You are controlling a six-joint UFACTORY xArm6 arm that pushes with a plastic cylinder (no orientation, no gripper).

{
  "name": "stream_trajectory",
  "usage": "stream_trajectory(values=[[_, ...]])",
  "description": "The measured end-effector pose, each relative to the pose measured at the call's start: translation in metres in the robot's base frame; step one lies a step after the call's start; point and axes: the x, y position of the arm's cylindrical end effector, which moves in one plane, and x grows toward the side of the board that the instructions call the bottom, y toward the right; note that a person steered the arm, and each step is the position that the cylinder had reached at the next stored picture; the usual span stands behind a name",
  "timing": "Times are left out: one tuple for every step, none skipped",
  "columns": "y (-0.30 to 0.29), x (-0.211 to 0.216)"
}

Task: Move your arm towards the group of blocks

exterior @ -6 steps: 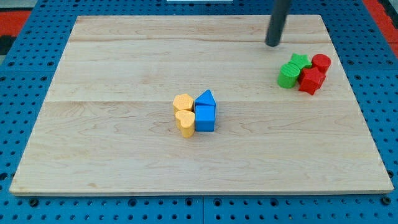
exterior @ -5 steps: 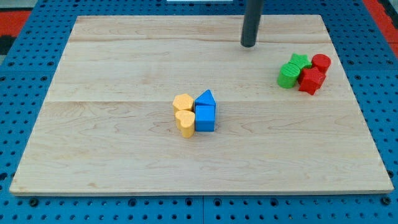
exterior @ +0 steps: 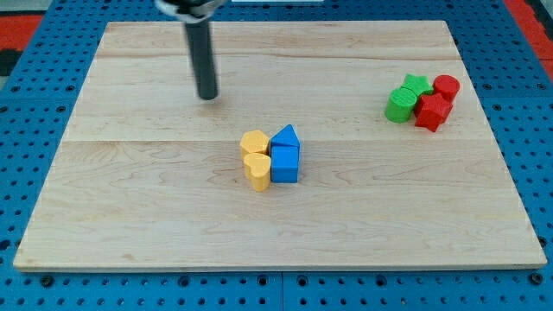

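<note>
My tip (exterior: 207, 96) rests on the wooden board (exterior: 130, 199), up and to the left of a tight group at the board's middle. That group holds a yellow hexagonal block (exterior: 254, 142), a yellow heart-shaped block (exterior: 257, 170), a blue triangular block (exterior: 286, 136) and a blue cube (exterior: 285, 164), all touching. The tip is apart from them by about a block's width or more. A second group sits at the view's right: a green star block (exterior: 416, 84), a green round block (exterior: 400, 104), a red round block (exterior: 446, 86) and a red block (exterior: 432, 111).
The board lies on a blue pegboard surface (exterior: 26, 173) that surrounds it. A red area (exterior: 26, 26) shows at the view's top left corner and another at the top right.
My tip has moved far to the view's left and slightly down, from near the red and green group to a spot up-left of the yellow and blue group. No block has moved.
</note>
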Motion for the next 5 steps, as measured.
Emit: stream_trajectory(values=[[-0.022,0.041],[-0.03,0.085],[-0.03,0.126],[-0.02,0.148],[0.003,0.149]])
